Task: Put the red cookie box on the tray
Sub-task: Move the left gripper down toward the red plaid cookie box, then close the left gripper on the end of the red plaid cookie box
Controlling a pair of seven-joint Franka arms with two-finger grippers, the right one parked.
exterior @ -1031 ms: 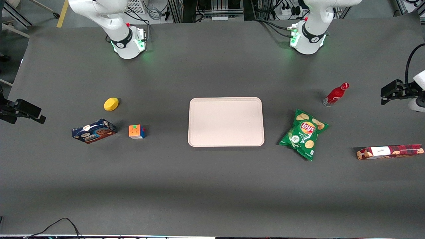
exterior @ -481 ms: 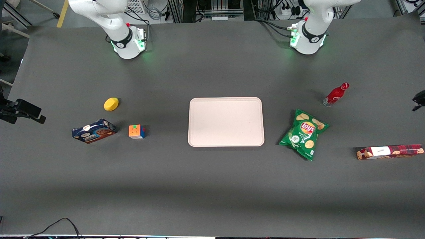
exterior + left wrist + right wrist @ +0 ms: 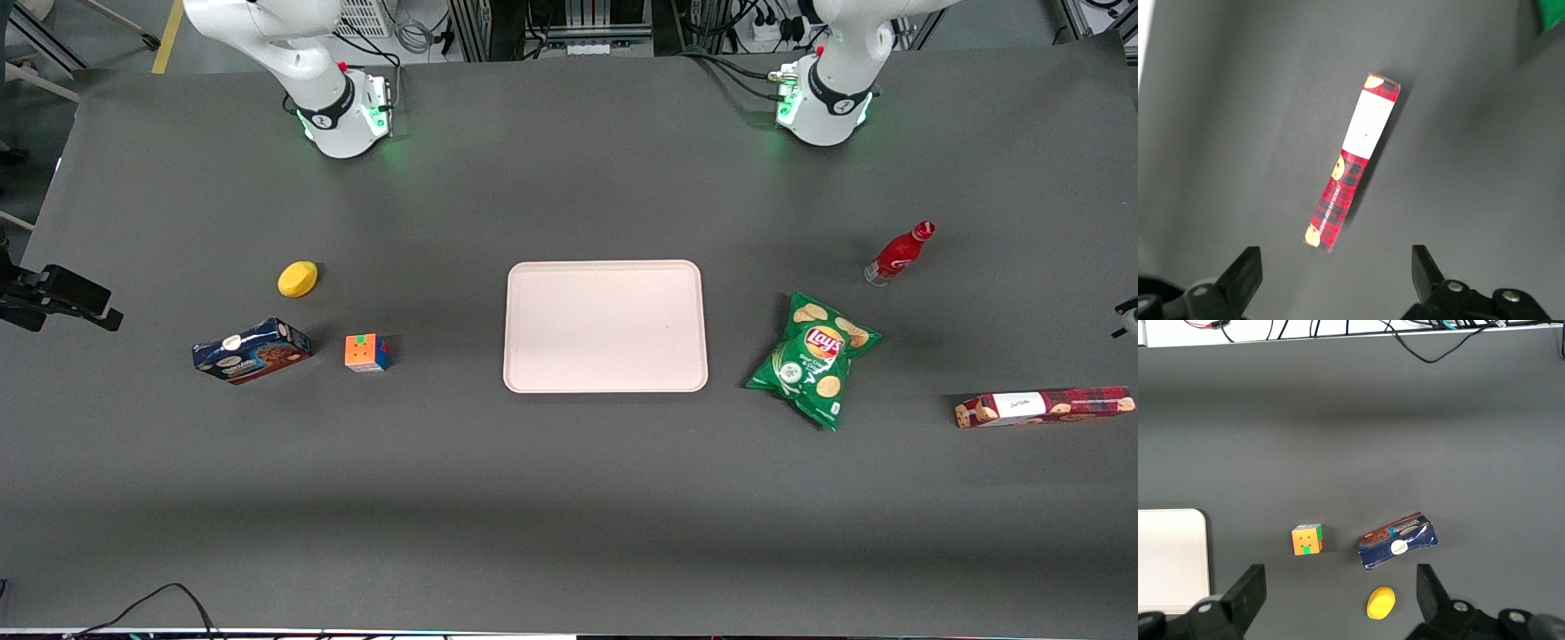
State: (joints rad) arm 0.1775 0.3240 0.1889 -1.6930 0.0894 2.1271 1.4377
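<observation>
The red cookie box (image 3: 1042, 406) lies flat on the dark table at the working arm's end, long side running along the table. The left wrist view looks down on the red cookie box (image 3: 1353, 160), white label patch up. My left gripper (image 3: 1336, 270) hovers high above the table, open, with nothing between its fingers (image 3: 1247, 273); the box's near end lies just ahead of the gap. In the front view only a sliver of that gripper (image 3: 1127, 318) shows at the edge. The pale tray (image 3: 605, 325) sits mid-table with nothing on it.
A green chips bag (image 3: 813, 358) and a red bottle (image 3: 898, 252) lie between the tray and the box. Toward the parked arm's end are a blue cookie box (image 3: 252, 350), a colour cube (image 3: 365, 352) and a yellow object (image 3: 298, 278).
The left gripper has slid almost out of the front view, moving toward the working arm's end and nearer the front camera. The box and other things have not moved.
</observation>
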